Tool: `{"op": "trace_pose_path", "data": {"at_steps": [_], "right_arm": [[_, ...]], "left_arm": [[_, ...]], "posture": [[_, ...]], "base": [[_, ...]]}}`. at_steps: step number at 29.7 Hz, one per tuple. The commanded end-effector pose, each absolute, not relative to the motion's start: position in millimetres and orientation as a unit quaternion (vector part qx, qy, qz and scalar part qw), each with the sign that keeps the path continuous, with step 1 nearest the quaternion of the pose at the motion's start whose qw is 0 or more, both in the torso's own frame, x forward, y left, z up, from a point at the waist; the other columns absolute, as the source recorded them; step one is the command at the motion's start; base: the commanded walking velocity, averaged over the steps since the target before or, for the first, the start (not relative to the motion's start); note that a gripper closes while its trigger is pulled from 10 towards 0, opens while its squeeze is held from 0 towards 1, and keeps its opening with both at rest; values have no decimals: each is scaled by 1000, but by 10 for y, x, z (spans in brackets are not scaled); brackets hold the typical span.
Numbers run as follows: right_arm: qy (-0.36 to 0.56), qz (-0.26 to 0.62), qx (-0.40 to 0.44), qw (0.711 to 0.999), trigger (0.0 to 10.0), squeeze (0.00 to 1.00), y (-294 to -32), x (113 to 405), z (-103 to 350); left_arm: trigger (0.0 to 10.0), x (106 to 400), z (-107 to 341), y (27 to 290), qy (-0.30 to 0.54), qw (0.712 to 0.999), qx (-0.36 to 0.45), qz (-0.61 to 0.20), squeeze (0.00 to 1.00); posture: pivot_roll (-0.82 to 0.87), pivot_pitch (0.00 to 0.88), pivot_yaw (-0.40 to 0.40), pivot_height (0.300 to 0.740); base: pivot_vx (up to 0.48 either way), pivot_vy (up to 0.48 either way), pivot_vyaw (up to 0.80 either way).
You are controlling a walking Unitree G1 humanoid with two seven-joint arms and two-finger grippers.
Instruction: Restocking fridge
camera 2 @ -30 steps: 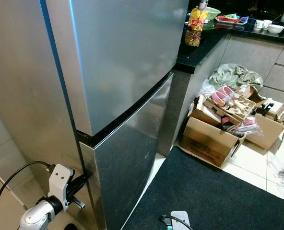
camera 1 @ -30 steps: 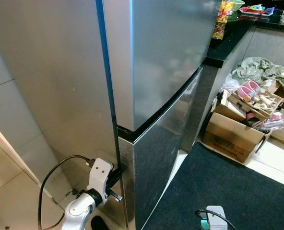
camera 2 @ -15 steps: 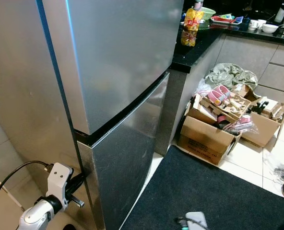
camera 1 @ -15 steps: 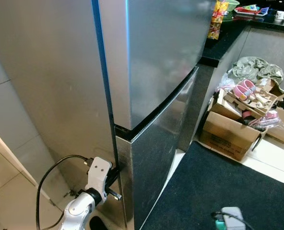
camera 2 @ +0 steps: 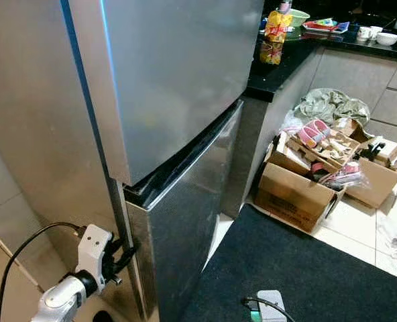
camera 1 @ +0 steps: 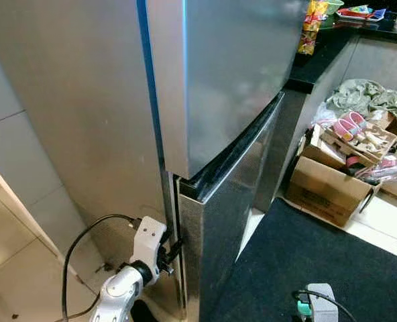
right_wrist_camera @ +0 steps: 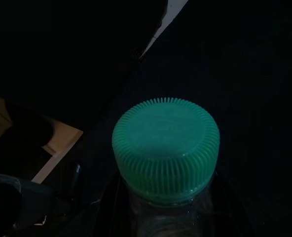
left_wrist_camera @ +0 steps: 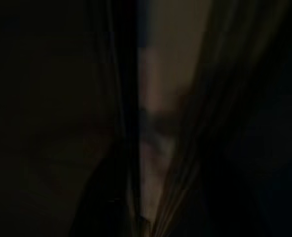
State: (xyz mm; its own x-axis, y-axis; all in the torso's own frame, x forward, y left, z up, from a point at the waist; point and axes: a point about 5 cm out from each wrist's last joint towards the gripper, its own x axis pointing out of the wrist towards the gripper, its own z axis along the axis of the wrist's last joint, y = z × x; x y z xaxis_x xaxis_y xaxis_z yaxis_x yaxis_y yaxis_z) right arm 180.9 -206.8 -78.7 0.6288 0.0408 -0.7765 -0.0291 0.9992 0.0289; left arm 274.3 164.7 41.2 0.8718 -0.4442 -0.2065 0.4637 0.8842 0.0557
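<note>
A tall steel fridge stands in front of me, with an upper door and a lower door. The lower door stands ajar by a narrow crack at its left edge, and a dark gap shows under the upper door. My left gripper is low down, hooked into that left edge. The left wrist view is very dark, with a pale vertical slit. In my right gripper is a clear bottle with a green ribbed cap. Its wrist hangs low over the black mat.
A black mat covers the floor right of the fridge. Cardboard boxes full of shoes stand beyond it, below a black counter with a snack packet. A tiled wall closes in on the left. A black cable loops from my left arm.
The lower door has come away from the fridge body at its left edge, opening a crack. My left gripper has moved out with it. The camera has shifted a little.
</note>
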Motion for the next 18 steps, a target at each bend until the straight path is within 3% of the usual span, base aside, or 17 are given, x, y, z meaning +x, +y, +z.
{"op": "trace_pose_path", "data": {"at_steps": [1,5,6,7,9,18], "right_arm": [[433,14,6,901,10000,0,-2100,1787,-792],[439,12,6,898,10000,0,-2105,1758,-807],[443,12,6,896,10000,0,-2106,1738,-818],[447,11,6,895,10000,0,-2108,1720,-827],[451,11,5,893,10000,0,-2112,1698,-838],[457,7,5,890,10000,0,-2145,1661,-849]], "left_arm": [[10000,2807,515,1684,76,972,47,-219,1000],[10000,2756,551,1572,73,959,11,-274,1000],[10000,2636,584,1441,98,926,-65,-358,243],[10000,2496,656,1318,110,882,-129,-441,0],[10000,2339,762,1199,119,828,-185,-516,0],[10000,2339,798,1183,123,818,-187,-531,0]], "posture": [[-13,51,-23,734],[-15,54,-25,734],[-15,54,-28,734],[-18,54,-26,734],[-18,54,-26,734],[-21,54,-23,734]], "base": [[0,0,0],[0,0,0],[0,0,0],[0,0,0],[0,0,0],[0,0,0]]}}
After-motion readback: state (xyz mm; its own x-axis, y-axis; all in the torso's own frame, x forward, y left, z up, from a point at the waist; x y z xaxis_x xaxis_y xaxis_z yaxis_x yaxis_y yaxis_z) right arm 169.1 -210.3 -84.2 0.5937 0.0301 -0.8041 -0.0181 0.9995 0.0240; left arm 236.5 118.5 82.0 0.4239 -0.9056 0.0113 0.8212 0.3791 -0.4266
